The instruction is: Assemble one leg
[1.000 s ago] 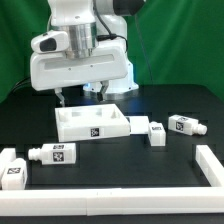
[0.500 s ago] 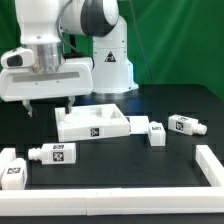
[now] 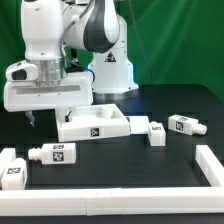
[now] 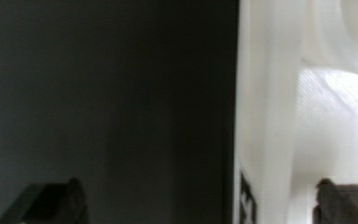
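Note:
Several white legs with black-and-white tags lie on the black table. One leg [image 3: 55, 153] is at the front left and another [image 3: 12, 168] is at the far left edge. A third [image 3: 155, 130] touches the flat white piece at the right end of the large white panel [image 3: 95, 122], and one more [image 3: 185, 124] lies further right. My gripper [image 3: 49, 120] is open and empty. It hangs low over the panel's left end. In the wrist view the gripper [image 4: 197, 205] straddles the panel's edge [image 4: 309, 110], with one fingertip [image 4: 51, 200] over the dark table and the other over the white panel.
A white L-shaped rail [image 3: 150, 200] runs along the front and up the exterior view's right side of the table. The robot's white base [image 3: 110, 70] stands behind the panel, before a green curtain.
My gripper has swung from behind the panel's middle to the exterior view's left and come down beside the panel's left end. The jaws stay open. The parts have not moved.

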You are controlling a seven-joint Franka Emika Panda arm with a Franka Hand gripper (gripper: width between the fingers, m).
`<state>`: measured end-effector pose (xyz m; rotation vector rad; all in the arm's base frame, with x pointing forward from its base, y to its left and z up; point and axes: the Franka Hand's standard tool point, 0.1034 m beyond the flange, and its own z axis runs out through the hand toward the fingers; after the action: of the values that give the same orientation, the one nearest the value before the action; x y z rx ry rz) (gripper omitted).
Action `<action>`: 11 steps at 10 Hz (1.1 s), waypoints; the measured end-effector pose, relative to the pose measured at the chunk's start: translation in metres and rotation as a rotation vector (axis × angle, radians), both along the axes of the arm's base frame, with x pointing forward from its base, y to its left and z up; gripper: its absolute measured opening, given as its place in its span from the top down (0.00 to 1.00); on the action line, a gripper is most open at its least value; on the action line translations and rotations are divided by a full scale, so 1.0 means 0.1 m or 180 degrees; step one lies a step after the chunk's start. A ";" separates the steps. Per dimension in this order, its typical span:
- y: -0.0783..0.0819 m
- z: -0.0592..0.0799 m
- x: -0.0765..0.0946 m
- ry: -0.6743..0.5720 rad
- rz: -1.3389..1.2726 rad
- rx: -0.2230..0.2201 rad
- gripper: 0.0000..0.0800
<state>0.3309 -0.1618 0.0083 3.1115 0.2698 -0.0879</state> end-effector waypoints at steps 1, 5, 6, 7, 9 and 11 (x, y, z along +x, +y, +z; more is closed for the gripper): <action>0.00 0.00 0.00 0.0001 0.0001 0.0000 0.34; 0.00 0.00 0.00 0.0003 0.0002 0.0001 0.75; 0.00 0.00 0.00 0.0002 0.0003 0.0002 0.93; 0.00 0.00 0.00 0.0003 0.0003 0.0002 0.93; 0.12 0.14 0.14 0.0081 -0.0185 0.0101 0.93; 0.26 0.53 0.35 0.0112 -0.0473 0.0227 0.93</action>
<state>0.3658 -0.1358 0.0616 3.1994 0.0424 -0.1383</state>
